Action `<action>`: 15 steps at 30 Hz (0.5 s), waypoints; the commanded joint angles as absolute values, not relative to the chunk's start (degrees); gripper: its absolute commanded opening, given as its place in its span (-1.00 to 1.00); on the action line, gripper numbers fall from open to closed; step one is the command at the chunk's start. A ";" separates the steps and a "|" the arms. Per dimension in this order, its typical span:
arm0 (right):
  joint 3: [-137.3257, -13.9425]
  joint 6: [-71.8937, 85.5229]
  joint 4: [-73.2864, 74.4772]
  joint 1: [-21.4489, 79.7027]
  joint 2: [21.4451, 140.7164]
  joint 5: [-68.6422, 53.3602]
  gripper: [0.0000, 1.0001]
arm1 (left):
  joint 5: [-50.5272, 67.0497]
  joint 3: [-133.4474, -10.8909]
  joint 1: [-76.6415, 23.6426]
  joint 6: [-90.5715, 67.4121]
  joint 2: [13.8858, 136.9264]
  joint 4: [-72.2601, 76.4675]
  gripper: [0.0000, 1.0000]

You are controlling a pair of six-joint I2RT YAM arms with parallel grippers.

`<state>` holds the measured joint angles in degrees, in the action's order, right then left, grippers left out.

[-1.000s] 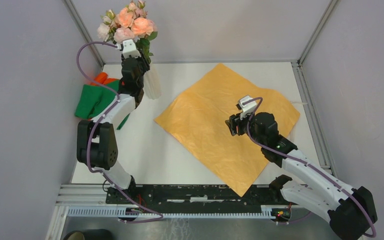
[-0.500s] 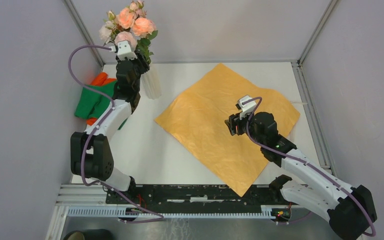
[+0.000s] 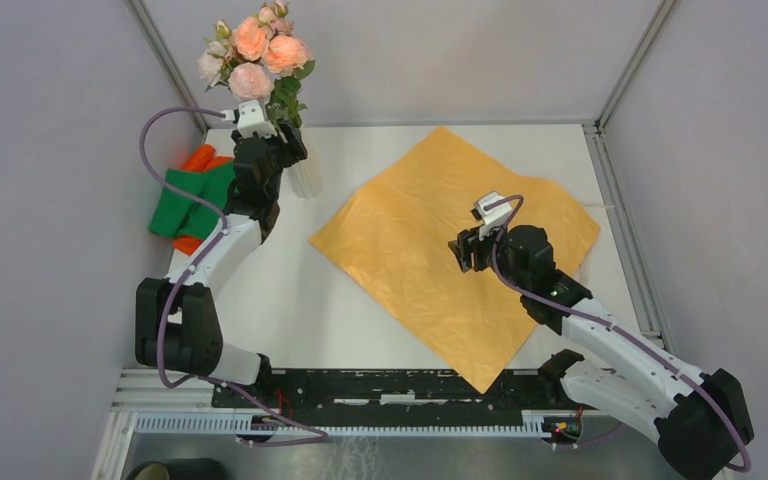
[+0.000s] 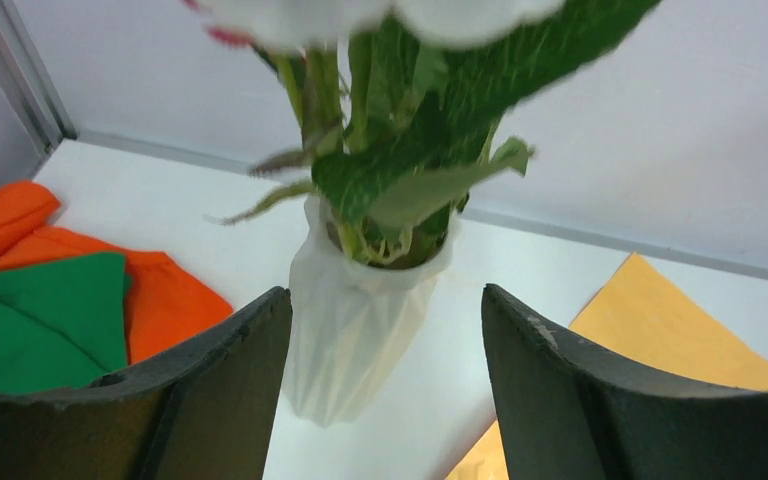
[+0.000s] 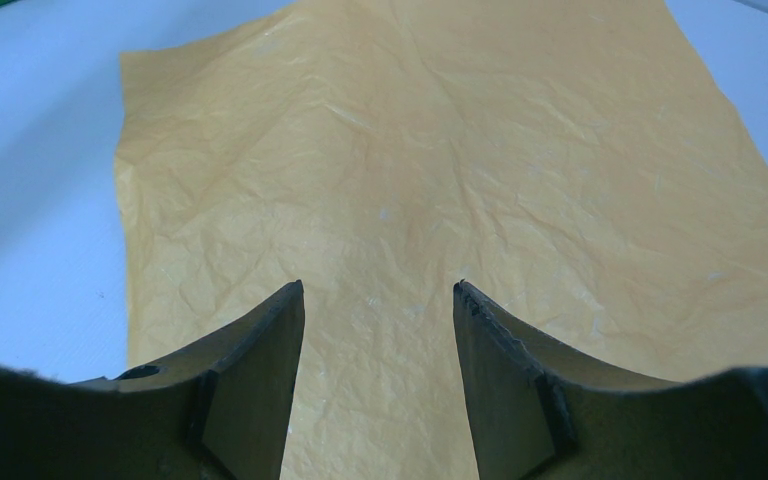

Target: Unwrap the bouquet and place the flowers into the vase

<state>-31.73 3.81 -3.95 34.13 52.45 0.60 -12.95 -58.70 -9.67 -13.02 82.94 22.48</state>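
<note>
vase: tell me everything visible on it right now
The vase is whitish, slightly translucent-looking and ribbed, narrow with a flared rim. It stands upright on the white table at the far left, beside the green and orange cloths and clear of the orange paper. The flowers stand in its mouth, stems and leaves filling it. The left end effector is open, framing it; contact cannot be told.
</note>
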 commanded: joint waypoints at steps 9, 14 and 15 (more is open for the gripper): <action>-31.20 5.65 -8.25 34.34 56.25 -1.99 0.24 | -12.30 -45.40 -10.86 -15.92 75.82 28.54 0.51; -31.46 5.89 -8.37 34.33 59.45 -1.58 0.25 | -11.52 -41.48 -12.59 -16.67 72.23 29.08 0.50; -31.55 5.97 -8.22 34.33 60.26 -1.22 0.24 | -11.62 -40.33 -13.82 -16.59 71.45 29.09 0.50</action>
